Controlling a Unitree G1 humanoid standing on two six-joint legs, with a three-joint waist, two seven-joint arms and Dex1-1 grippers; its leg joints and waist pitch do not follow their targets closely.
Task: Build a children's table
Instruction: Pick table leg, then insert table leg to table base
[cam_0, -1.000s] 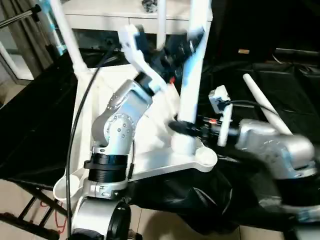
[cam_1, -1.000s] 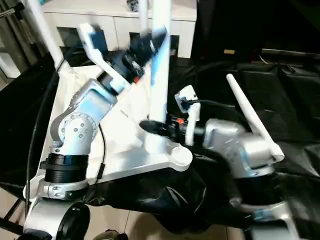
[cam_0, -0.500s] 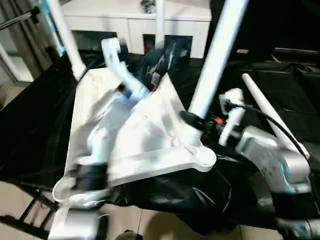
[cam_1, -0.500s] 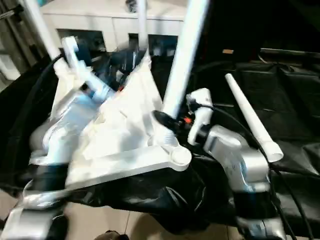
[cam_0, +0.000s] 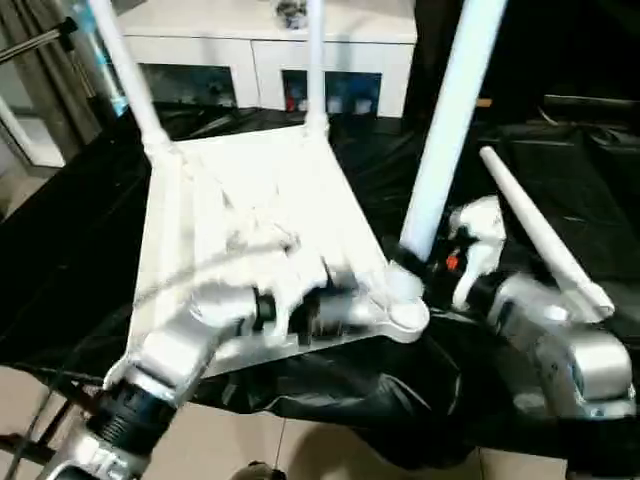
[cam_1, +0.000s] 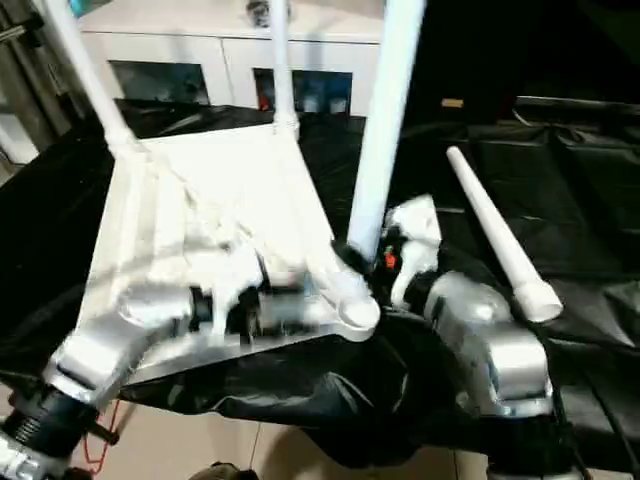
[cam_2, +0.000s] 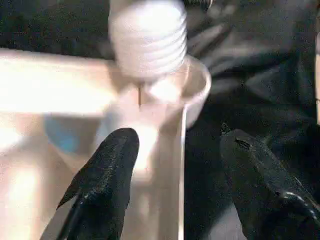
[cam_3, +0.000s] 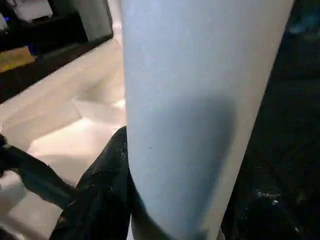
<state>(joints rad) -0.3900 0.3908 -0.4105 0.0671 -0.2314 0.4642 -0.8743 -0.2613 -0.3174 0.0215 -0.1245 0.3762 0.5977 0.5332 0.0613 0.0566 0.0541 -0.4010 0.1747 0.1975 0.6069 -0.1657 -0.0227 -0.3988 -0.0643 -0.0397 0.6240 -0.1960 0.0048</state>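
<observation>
No legible text, labels, brand marks, numbers or signs are present on any visible surface; the printing on items behind the cabinet glass is too blurred to read.

White tabletop (cam_0: 250, 210) underside up; 2 legs (cam_0: 128, 80) upright at far corners, third leg (cam_0: 445, 130) tilted at near socket (cam_2: 192, 87), fourth leg (cam_0: 540, 235) lying loose.

From the head we look forward and down, both eyes sharing the upturned tabletop (cam_0: 250, 215). Our wrist cameras sit close: left facing a corner socket (cam_2: 192, 82), right against a leg (cam_3: 195, 110).
</observation>
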